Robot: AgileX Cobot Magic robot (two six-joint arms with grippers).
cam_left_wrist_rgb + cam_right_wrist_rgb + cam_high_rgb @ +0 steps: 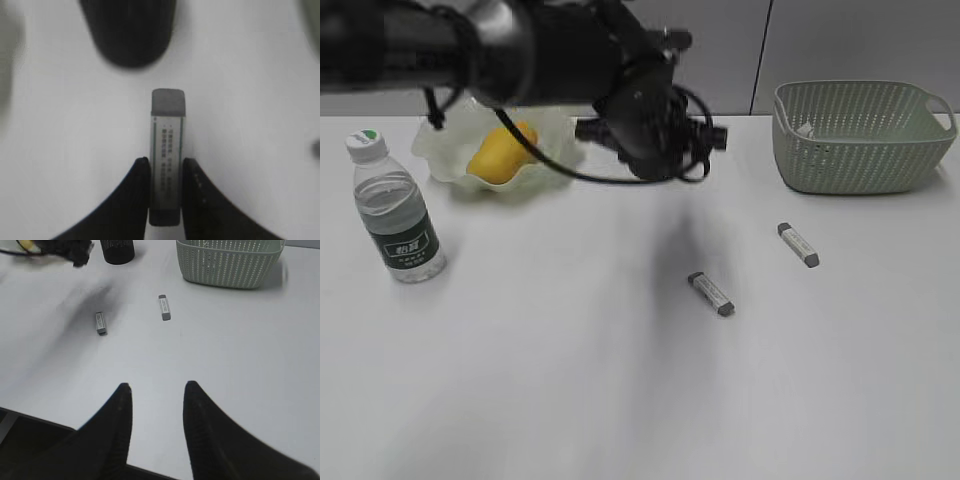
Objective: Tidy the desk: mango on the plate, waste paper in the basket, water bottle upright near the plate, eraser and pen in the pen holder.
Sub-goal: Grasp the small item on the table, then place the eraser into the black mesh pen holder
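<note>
My left gripper (166,167) is shut on a grey eraser (168,135) with a printed sleeve, held above the white desk (570,380). The black pen holder (127,30) lies blurred just ahead of it; it also shows in the right wrist view (117,251). The left arm (650,130) hides it in the exterior view. The mango (503,152) lies in the plate (445,150). The water bottle (395,210) stands upright left of the plate. Waste paper (805,128) lies in the basket (860,140). My right gripper (157,390) is open and empty. No pen shows.
Two more erasers lie on the desk, one mid-table (710,293) (101,322) and one nearer the basket (798,244) (164,307). The basket (227,262) stands at the far right. The desk's front edge (30,417) is beside my right gripper.
</note>
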